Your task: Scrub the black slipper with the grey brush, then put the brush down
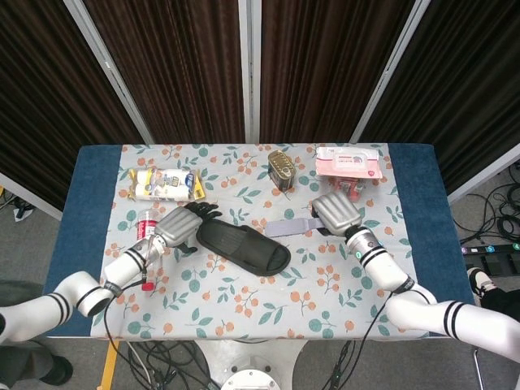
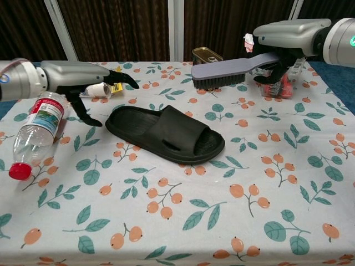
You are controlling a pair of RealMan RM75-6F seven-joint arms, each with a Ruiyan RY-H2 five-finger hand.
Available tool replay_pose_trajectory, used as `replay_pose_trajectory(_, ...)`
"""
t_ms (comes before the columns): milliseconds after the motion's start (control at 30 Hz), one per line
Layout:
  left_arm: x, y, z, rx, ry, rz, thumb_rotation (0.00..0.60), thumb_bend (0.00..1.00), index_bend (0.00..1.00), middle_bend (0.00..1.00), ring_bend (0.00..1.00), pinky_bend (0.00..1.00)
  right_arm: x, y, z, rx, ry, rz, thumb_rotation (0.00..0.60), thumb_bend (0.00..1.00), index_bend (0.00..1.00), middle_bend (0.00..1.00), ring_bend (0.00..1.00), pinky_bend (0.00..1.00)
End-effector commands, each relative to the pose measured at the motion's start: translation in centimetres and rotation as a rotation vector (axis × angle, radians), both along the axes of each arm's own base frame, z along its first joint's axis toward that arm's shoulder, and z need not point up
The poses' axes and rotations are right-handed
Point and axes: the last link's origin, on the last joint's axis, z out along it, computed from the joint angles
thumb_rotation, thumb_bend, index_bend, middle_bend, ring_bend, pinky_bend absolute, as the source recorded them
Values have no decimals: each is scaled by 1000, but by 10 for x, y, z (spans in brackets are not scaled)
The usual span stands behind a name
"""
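The black slipper (image 1: pixel 244 246) (image 2: pixel 166 133) lies flat in the middle of the floral cloth, heel end pointing left. My right hand (image 1: pixel 337 213) (image 2: pixel 288 37) grips the handle of the grey brush (image 1: pixel 289 227) (image 2: pixel 227 71) and holds it in the air, bristles down, above and to the right of the slipper's toe end. My left hand (image 1: pixel 183 225) (image 2: pixel 83 75) hovers with fingers spread just left of the slipper's heel, holding nothing; it does not touch the slipper.
A plastic bottle with a red cap (image 1: pixel 147 246) (image 2: pixel 34 133) lies left of my left hand. A yellow and white packet (image 1: pixel 165 184), a tin can (image 1: pixel 280 169) (image 2: pixel 206 55) and pink packages (image 1: pixel 349 169) sit along the back of the table.
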Motion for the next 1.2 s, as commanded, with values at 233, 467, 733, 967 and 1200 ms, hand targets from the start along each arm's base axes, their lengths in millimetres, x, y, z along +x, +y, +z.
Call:
replay_pose_trajectory(233, 13, 5, -27, -68, 15, 25, 600, 260, 143, 145, 90, 148, 7, 0, -22, 17, 12, 18, 600, 334, 1000, 981, 1000, 1000)
replay_pose_trajectory(467, 20, 11, -50, -92, -8, 71, 600, 260, 245, 287, 132, 148, 7, 3, -49, 36, 12, 37, 600, 334, 1000, 981, 1000, 1000)
replay_pose_trajectory(733, 19, 12, -54, -76, -33, 63, 600, 253, 359, 405, 223, 178, 9, 1, -70, 12, 19, 100, 600, 333, 1000, 981, 1000, 1000)
replay_pose_trajectory(967, 20, 12, -52, -74, -35, 47, 600, 252, 365, 410, 223, 178, -4, 8, -90, 67, 114, 153, 600, 334, 1000, 981, 1000, 1000)
replay_pose_trajectory(1200, 18, 12, -51, -66, -27, 35, 600, 252, 365, 410, 223, 178, -26, 28, -82, 139, 172, 183, 600, 333, 1000, 984, 1000, 1000)
